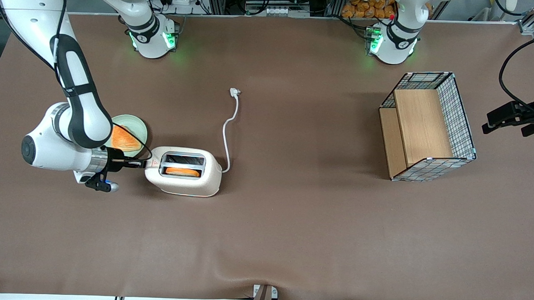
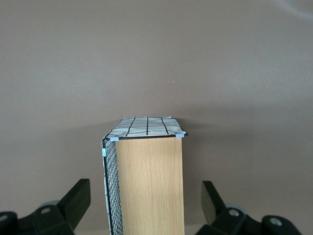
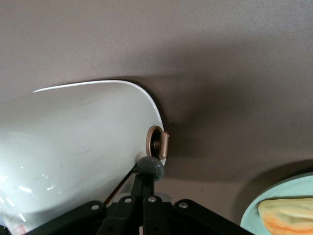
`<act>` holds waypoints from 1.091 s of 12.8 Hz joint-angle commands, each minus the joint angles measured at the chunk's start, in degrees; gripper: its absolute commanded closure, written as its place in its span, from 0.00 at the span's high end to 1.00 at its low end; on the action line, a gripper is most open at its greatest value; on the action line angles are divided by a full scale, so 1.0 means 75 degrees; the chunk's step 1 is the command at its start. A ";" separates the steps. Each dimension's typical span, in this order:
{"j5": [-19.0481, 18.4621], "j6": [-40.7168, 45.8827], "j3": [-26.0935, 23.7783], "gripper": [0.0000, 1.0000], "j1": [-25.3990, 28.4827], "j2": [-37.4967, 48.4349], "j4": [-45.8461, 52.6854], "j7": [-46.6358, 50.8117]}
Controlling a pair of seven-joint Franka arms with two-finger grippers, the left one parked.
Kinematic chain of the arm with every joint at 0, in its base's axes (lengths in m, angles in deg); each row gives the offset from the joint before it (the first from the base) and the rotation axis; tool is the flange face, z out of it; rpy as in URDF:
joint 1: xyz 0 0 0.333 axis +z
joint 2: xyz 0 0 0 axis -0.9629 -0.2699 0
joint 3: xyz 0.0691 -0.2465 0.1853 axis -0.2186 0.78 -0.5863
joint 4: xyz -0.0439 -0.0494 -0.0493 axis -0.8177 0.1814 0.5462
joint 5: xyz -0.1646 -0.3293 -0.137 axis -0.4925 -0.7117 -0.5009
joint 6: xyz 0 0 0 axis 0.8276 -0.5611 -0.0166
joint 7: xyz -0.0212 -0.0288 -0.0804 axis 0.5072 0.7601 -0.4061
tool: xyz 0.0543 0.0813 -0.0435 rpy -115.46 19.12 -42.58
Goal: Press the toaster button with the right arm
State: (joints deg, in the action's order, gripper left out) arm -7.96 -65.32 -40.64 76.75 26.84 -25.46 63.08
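a: pressing off-centre looks like the risk; the gripper [image 3: 146, 183] sits right at the toaster button [image 3: 150, 167] on the narrow end of the toaster [image 1: 184, 171], and could slide off the rounded knob or shove the light toaster along the table [image 1: 290, 239].

b: jaws?

a: pressed together, holding nothing, tips touching the knob.

Overhead front view spans the table [image 1: 264, 238]; right wrist view hugs the toaster [image 3: 73, 147] (shared).

white right arm [image 1: 80, 94], black joint bands, silver wrist ring, slim black gripper [image 1: 137, 163].
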 commanded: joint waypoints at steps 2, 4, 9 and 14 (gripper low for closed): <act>0.0185 -0.0329 -0.0071 0.02 -0.0028 -0.0489 0.0001 -0.0257; 0.0185 -0.0399 -0.0071 0.02 -0.0028 -0.0548 0.0001 -0.0257; 0.0185 -0.0399 -0.0071 0.02 -0.0040 -0.0584 0.0001 -0.0257; 0.0185 -0.0399 -0.0071 0.02 -0.0040 -0.0619 0.0001 -0.0257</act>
State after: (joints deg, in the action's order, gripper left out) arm -7.72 -65.41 -40.57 76.48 26.44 -25.45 63.08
